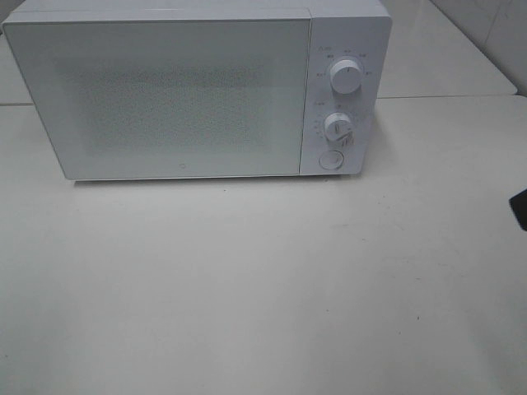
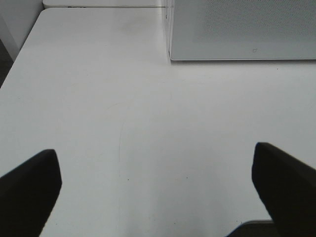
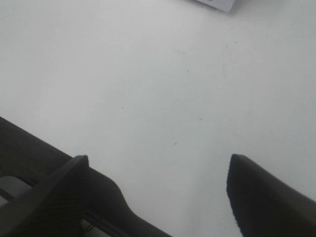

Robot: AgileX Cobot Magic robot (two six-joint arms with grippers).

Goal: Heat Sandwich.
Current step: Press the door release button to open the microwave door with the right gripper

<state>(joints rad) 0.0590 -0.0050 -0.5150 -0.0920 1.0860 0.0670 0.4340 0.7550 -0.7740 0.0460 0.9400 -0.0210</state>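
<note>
The sandwich is not being shown in any of the three views. Whether it is lying behind the closed door (image 1: 165, 99) of the microwave (image 1: 346, 33) cannot be told, because nothing is being seen through the panel.

The left gripper (image 2: 155, 153) is being held wide open and empty above the table (image 1: 247, 288), near the front corner of the microwave. The right gripper (image 3: 159, 160) is also being held open with nothing between its jaws, over bare table.

Judging by this, a step at the control panel is probably being prepared. If the door is to be released, the round button (image 1: 330, 160) should be pressed squarely with one fingertip, so that the light housing is not being pushed backwards. If heating is to be started, the lower knob (image 1: 338, 126) should be enclosed evenly by both fingers and turned about its own axis, without the upper knob (image 1: 345, 76) being touched.

The microwave is a white box with rounded corners. Its door is flat and matte, with a fine speckled dot pattern. Both knobs are round, white and smooth. The table is off-white and matte, with small dark specks and a faint curved scratch. The gripper fingers are dark and blunt.
</note>
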